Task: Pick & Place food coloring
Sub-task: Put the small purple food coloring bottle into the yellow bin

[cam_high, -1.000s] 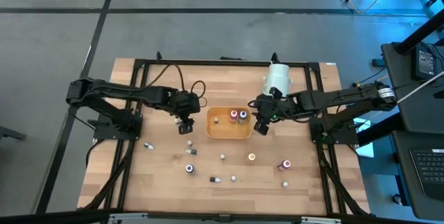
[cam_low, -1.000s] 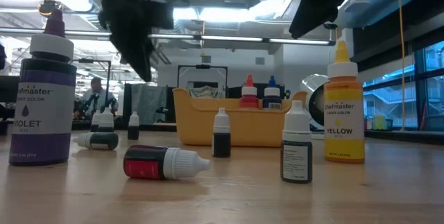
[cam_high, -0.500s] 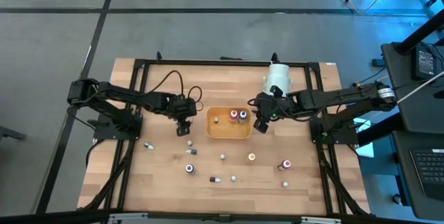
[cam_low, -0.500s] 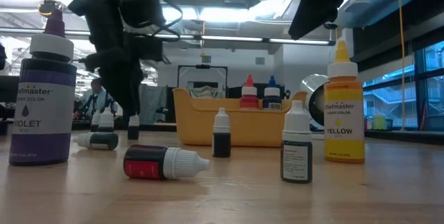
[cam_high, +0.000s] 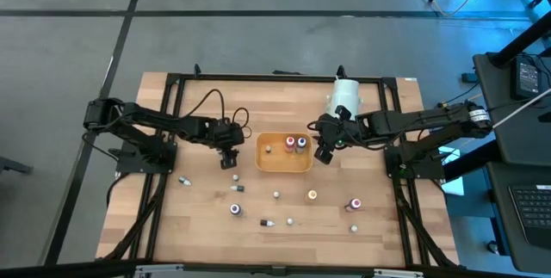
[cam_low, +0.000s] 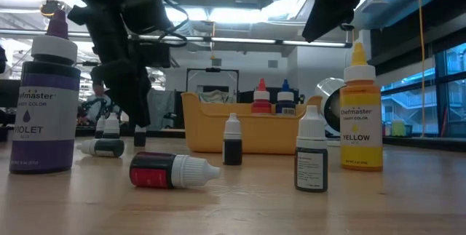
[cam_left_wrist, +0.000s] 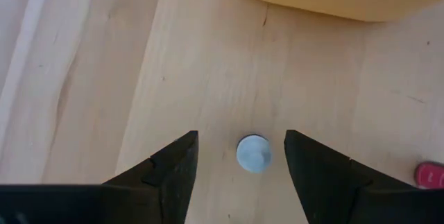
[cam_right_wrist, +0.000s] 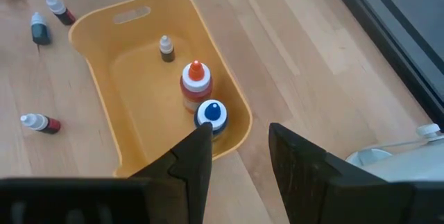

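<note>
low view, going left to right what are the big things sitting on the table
Tall violet-labelled bottle with white cap → red bottle lying on its side → yellow plastic tray → small dark upright bottle with white cap → tall yellow bottle.

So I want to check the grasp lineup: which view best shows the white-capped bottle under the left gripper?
The left wrist view: the white cap sits between the open left gripper fingers. The high view hides it; the low view mostly hides it.

grey floor [cam_high: 258, 20], ceiling lights [cam_low: 218, 13] — windows [cam_low: 437, 82]
</note>
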Controlling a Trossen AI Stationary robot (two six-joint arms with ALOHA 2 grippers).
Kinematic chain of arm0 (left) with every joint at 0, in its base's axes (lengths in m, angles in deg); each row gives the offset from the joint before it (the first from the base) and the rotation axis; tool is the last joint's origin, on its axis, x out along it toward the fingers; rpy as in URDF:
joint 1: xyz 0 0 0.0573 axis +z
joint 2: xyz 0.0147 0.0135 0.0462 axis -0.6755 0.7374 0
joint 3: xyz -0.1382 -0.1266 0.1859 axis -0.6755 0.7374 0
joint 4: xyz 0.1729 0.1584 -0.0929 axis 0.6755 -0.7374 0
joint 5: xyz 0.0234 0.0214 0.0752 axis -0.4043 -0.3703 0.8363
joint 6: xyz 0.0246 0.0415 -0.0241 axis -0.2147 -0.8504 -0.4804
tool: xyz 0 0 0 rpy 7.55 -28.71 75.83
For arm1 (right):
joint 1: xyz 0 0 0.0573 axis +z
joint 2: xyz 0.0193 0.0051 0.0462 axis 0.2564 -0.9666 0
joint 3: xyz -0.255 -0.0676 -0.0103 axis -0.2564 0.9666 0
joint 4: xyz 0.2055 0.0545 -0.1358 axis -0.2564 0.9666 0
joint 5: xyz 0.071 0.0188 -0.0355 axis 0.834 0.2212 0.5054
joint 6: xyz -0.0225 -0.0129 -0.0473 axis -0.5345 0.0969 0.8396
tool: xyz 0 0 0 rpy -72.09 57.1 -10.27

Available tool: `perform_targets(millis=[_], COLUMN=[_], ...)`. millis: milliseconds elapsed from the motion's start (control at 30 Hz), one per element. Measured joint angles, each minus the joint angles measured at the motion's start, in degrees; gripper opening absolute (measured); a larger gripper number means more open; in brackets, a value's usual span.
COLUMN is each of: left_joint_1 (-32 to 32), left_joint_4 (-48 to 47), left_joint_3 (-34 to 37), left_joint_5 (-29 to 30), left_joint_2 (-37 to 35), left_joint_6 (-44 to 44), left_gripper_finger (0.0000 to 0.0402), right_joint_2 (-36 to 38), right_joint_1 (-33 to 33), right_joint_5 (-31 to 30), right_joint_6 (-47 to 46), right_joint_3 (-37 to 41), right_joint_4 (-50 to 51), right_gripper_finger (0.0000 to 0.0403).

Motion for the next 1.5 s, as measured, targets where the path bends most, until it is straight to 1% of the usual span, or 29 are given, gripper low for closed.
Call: perform_targets(millis=[167,467,600,833,900,1033,1200,1300,1400,1500], left_joint_1=[-0.11,-0.37,-0.44,-0.42,-0.42,-0.42,-0.42,-0.42,-0.41,-0.63], left_joint_4=[0.3,0.45,1.85,1.51,1.51,1.03,0.76,-0.95,-4.71,-5.55], left_joint_3=[0.0,0.0,0.0,-0.07,-0.09,-0.38,-5.05,-9.53,-14.66,-18.71], left_joint_5=[-0.02,0.0,-0.02,-0.68,-0.68,-0.9,-0.92,0.79,3.34,2.56], left_joint_2=[1.83,4.21,4.34,4.32,4.32,3.87,1.7,0.58,0.1,0.13], left_joint_6=[0.39,0.66,0.64,0.59,0.61,2.48,2.63,0.51,-0.76,-0.92], left_gripper_finger=[0.0181,0.0151,0.0126,0.0076,0.0071,0.0073,0.0071,0.007,0.0071,0.0071], right_joint_2=[0.0,0.0,0.0,0.0,0.0,0.0,0.0,0.0,0.0,-0.02], right_joint_1=[0.0,0.0,0.0,0.0,0.0,0.0,0.0,0.0,0.0,0.0], right_joint_5=[0.0,-1.27,-1.29,-1.34,-1.36,-1.38,-1.44,-1.44,-1.43,-1.42], right_joint_6=[0.0,-0.01,0.07,1.2,1.33,1.44,1.46,1.46,1.46,1.46], right_joint_3=[-0.02,-0.02,-0.02,-0.02,-0.02,-0.02,-0.02,-0.02,-0.02,-0.02], right_joint_4=[-0.04,0.18,0.22,0.42,0.42,0.44,0.45,0.57,0.86,0.98], right_gripper_finger=[0.0145,0.0145,0.0145,0.0145,0.0145,0.0145,0.0145,0.0145,0.0145,0.0145])
